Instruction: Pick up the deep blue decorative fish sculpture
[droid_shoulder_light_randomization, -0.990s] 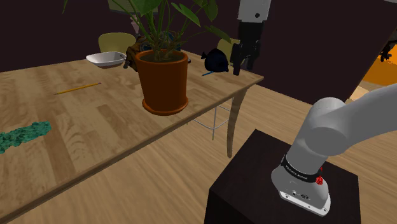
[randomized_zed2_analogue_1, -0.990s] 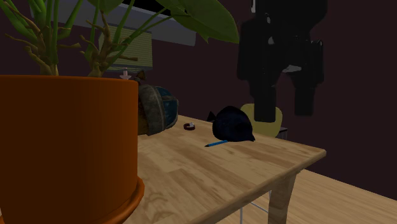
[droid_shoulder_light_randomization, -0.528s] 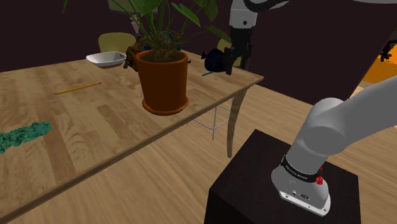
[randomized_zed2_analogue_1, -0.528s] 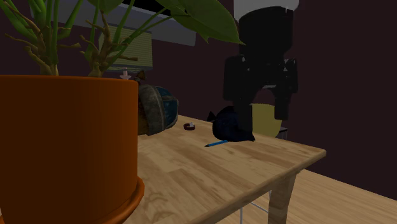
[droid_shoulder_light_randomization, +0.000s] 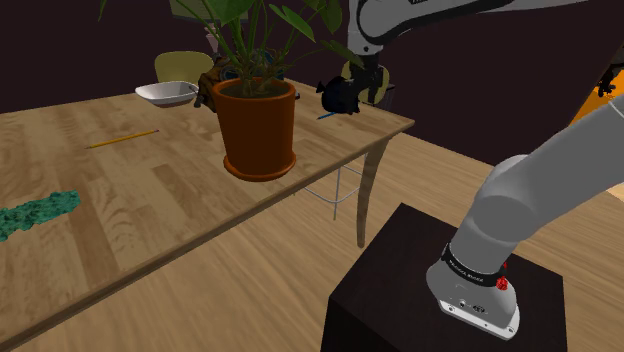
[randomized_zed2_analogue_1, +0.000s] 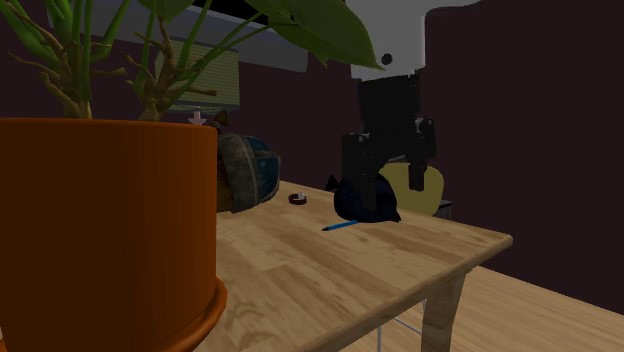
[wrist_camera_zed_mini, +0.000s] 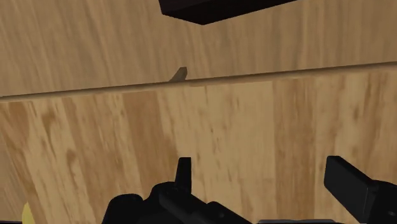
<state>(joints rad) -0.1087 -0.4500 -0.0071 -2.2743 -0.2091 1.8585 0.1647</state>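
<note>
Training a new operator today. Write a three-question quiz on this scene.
1. True or false: the tool is shut on the dark blue fish sculpture.
2. What lies on the table beside the fish? A) blue pencil B) spoon C) mug
3. What colour is the plant pot?
Key: 1 false, the tool is open; 2 A; 3 orange.

Dim, even light is washing the table; the black gripper is melting into the murky wall behind it.
</note>
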